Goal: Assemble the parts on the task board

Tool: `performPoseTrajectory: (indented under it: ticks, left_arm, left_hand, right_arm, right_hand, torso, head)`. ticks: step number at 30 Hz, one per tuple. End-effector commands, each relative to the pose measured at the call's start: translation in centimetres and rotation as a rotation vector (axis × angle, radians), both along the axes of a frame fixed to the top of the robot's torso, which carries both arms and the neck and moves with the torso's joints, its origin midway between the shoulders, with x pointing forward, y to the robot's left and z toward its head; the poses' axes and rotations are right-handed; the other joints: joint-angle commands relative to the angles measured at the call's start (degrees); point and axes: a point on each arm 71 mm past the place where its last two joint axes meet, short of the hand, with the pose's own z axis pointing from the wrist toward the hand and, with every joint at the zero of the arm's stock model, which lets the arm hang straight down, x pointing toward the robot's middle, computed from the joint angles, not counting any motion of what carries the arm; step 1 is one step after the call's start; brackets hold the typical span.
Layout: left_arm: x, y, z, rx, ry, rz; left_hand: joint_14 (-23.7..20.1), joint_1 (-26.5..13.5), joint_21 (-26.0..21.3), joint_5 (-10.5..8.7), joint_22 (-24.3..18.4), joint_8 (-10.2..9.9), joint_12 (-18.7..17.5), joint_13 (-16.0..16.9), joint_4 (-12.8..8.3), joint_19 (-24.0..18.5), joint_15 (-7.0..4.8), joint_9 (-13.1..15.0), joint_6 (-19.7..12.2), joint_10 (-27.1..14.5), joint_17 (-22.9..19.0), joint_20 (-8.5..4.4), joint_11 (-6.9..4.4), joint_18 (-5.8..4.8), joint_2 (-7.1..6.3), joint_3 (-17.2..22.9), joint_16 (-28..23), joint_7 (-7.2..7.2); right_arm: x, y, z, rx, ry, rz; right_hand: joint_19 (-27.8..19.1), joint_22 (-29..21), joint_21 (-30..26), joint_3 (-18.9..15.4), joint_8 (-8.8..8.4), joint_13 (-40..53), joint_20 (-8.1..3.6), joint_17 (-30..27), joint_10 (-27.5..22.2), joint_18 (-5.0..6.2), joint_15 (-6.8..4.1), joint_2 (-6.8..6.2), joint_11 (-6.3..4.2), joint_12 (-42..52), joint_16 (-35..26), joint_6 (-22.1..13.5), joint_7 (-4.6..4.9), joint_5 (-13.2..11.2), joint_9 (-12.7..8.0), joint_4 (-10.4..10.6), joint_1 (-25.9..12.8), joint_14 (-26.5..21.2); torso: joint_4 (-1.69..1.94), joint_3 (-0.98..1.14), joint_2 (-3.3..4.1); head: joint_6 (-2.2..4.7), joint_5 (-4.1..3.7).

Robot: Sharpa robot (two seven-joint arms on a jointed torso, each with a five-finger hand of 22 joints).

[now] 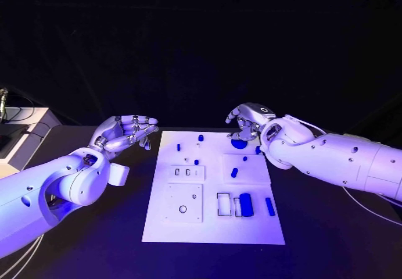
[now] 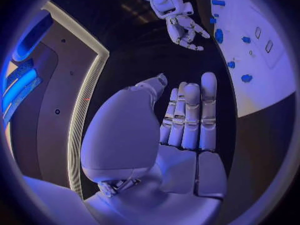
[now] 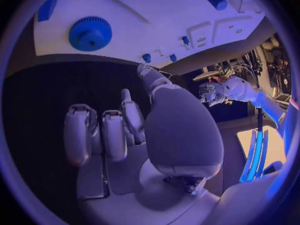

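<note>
The board (image 1: 214, 229) lay flat in the middle of the black tabletop (image 1: 326, 232), its long side running near to far. Small blue parts sat scattered on it: a cylinder (image 1: 246, 203) and a thin bar (image 1: 269, 206) in the near-right area, a short peg (image 1: 234, 172) near the middle, and several tiny pegs toward the far end, among them 1 at (image 1: 201, 138). A blue gear (image 1: 240, 143) lay at the far-right corner of the board, partly hidden behind the right robot hand.

The left robot hand (image 1: 127, 132) hovered just off the board's far-left edge, fingers loosely curled and close together, grasping nothing. From its own wrist camera its fingers (image 2: 190, 115) stood nearly straight side by side, with nothing between them.

The right robot hand (image 1: 246, 122) hung over the far-right corner, above the gear, fingers bent downward. In the right wrist view its fingers (image 3: 103, 132) were separated and held nothing, and the gear (image 3: 90, 33) lay clear of them on the board (image 3: 162, 15).

Left of the tabletop, a pale side table (image 1: 25, 131) carried dark equipment and cables. Nothing lay between either robot hand and the parts on the board.
</note>
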Motion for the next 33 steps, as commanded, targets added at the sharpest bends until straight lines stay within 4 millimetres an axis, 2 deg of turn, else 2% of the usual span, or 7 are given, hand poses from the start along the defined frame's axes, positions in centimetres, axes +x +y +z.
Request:
performPoseTrajectory:
  ticks: [1, 4, 7, 14, 16, 24, 33]
  left_arm:
    - [0.0, -0.4, 0.1, 0.002, -0.014, -0.028]
    - [0.0, -0.4, 0.0, 0.002, -0.012, -0.029]
    - [0.0, -0.5, 0.0, 0.003, -0.011, -0.027]
    - [0.1, -0.6, -0.1, 0.004, -0.010, -0.032]
    - [0.1, -0.7, -0.1, 0.004, -0.010, -0.033]
    - [0.1, -0.6, -0.2, 0.006, -0.009, -0.031]
    - [0.2, -0.6, -0.2, 0.007, -0.005, -0.030]
  left_hand:
    - [0.3, -0.5, 0.4, -0.11, 0.1, -0.1, 0.2, 0.1, -0.1, -0.3, -0.13, 0.1, 0.0, 0.2, 0.2, 0.03, -0.01, 0.88, 0.06, 0.2, 0.2, -0.31]
    - [0.4, -0.5, 0.4, -0.11, 0.1, -0.1, 0.2, 0.1, -0.1, -0.3, -0.13, 0.1, 0.0, 0.2, 0.3, 0.03, -0.02, 0.88, 0.06, 0.2, 0.3, -0.31]
    - [0.7, -0.6, 0.4, -0.12, 0.1, -0.1, 0.3, 0.1, -0.1, -0.3, -0.14, 0.1, 0.0, 0.3, 0.8, 0.02, -0.02, 0.87, 0.05, 0.2, 0.7, -0.31]
    - [0.8, -0.6, 0.5, -0.12, 0.1, -0.1, 0.3, 0.1, -0.1, -0.3, -0.15, 0.1, 0.0, 0.2, 0.9, 0.01, -0.02, 0.85, 0.02, 0.2, 0.9, -0.32]
    - [0.9, -0.6, 0.5, -0.12, 0.2, -0.1, 0.3, 0.1, -0.1, -0.3, -0.15, 0.1, 0.0, 0.2, 1.1, 0.00, -0.02, 0.85, 0.02, 0.2, 1.0, -0.32]
    - [1.2, -0.7, 0.7, -0.12, 0.3, -0.1, 0.3, 0.1, -0.2, -0.3, -0.15, 0.1, -0.1, 0.0, 1.5, -0.03, -0.01, 0.84, 0.00, 0.2, 1.5, -0.33]
    - [1.2, -0.7, 0.7, -0.12, 0.3, -0.1, 0.3, 0.1, -0.2, -0.3, -0.15, 0.1, -0.1, 0.0, 1.5, -0.03, -0.01, 0.83, 0.00, 0.2, 1.5, -0.33]
  right_arm:
    - [0.2, -1.1, -0.8, 0.046, 0.157, -0.008]
    - [0.5, -2.3, -1.1, 0.039, 0.202, -0.037]
    - [0.7, -2.9, -1.3, 0.029, 0.226, -0.062]
    - [1.3, -3.8, -1.7, 0.003, 0.256, -0.115]
    - [1.4, -4.0, -1.9, -0.004, 0.264, -0.127]
    - [1.8, -4.2, -2.3, -0.027, 0.280, -0.152]
    - [1.9, -3.5, -2.8, -0.021, 0.316, -0.147]
  right_hand:
    - [2.0, 6.0, 2.6, -1.7, 0.89, 12.7, 0.32, 7.3, 4.2, -1.26, 0.62, 0.32, 0.56, 11.1, 2.7, -0.7, 0.40, 0.8, -0.1, 1.9, 0.8, 4.2]
    - [3.6, 9.4, 5.2, -2.8, 1.60, 17.5, 0.77, 12.8, 7.7, -2.01, 1.06, 0.62, 0.87, 15.2, 4.4, -1.0, 0.75, 1.0, -0.2, 3.4, 1.5, 5.1]
    - [4.9, 12.3, 7.3, -4.7, 2.18, 17.7, 1.11, 16.0, 7.8, -2.68, 1.46, 1.00, 1.21, 15.4, 5.3, -1.4, 0.99, 0.7, -0.3, 5.1, 2.5, 5.7]
    - [6.4, 15.1, 9.3, -5.7, 2.25, 17.7, 1.42, 16.9, 7.8, -3.38, 1.78, 1.23, 1.54, 15.4, 5.5, -2.3, 1.31, 0.6, -0.5, 6.4, 3.5, 5.9]
    - [6.4, 15.1, 9.3, -6.0, 2.22, 17.7, 1.50, 16.9, 7.8, -3.38, 1.87, 1.20, 1.62, 15.4, 5.5, -2.5, 1.41, 0.6, -0.6, 6.8, 3.6, 5.9]
    - [6.4, 15.1, 9.3, -6.2, 2.18, 17.7, 1.58, 16.9, 7.8, -3.38, 1.95, 1.18, 1.72, 15.4, 5.5, -2.8, 1.50, 0.6, -0.6, 7.1, 3.8, 5.9]
    - [6.4, 15.1, 9.3, -6.3, 2.28, 17.7, 1.63, 16.9, 7.8, -3.38, 2.00, 1.33, 1.74, 15.4, 5.5, -2.7, 1.50, 0.6, -0.6, 7.3, 3.9, 5.9]
  torso:
    - [-0.17, 0.29, -0.39]
    - [-0.30, 0.42, -0.48]
    - [-0.37, 0.44, -0.46]
    - [0.03, 0.32, -0.34]
    - [0.08, 0.36, -0.28]
    - [-0.04, 0.29, -0.28]
    - [0.10, 0.29, -0.24]
  head:
    - [-0.08, -0.21]
    - [-0.01, -0.45]
    - [0.03, -0.63]
    - [-0.27, -1.20]
    - [-0.34, -1.35]
    - [-0.65, -1.51]
    - [-1.19, -1.42]
